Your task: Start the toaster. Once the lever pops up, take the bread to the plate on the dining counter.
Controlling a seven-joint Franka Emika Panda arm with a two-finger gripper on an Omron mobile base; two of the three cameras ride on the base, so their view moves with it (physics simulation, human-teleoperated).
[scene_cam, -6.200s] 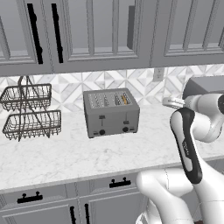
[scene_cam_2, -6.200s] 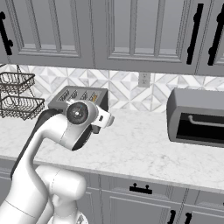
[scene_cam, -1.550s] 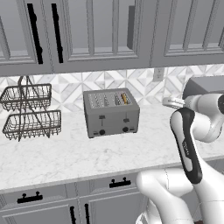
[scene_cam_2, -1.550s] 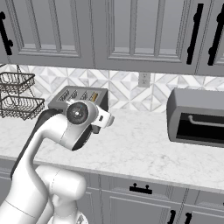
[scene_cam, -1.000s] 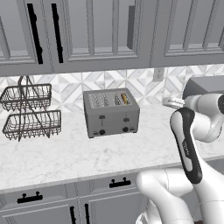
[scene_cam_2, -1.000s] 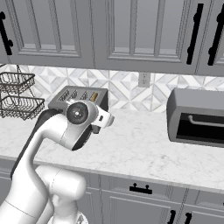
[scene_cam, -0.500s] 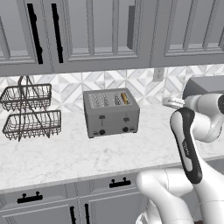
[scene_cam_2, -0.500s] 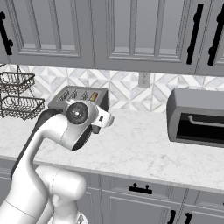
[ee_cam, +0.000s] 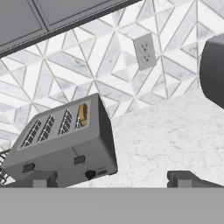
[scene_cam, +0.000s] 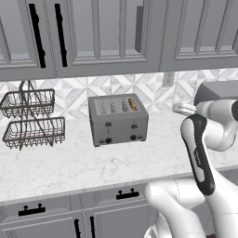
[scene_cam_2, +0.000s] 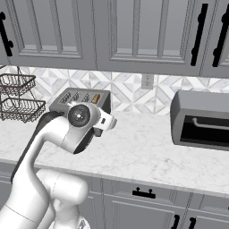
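Observation:
The brushed-grey toaster (scene_cam: 118,123) (scene_cam_2: 67,102) (ee_cam: 65,148) stands on the marble counter against the tiled wall. The bread (scene_cam: 132,103) (scene_cam_2: 95,98) (ee_cam: 82,114) sits upright in its rightmost slot, golden crust showing. The left black lever is up, the right one only partway up. My gripper (ee_cam: 113,179) is open with nothing between its fingers. It hovers above the counter, in front of and to the right of the toaster and apart from it. The plate and the dining counter are out of view.
A dark-grey box oven (scene_cam_2: 201,125) (scene_cam: 216,90) stands on the counter to the right. A two-tier wire basket rack (scene_cam: 30,121) (scene_cam_2: 18,100) is at the left. Grey wall cabinets (scene_cam: 93,37) hang overhead; a wall outlet (ee_cam: 144,51) sits behind.

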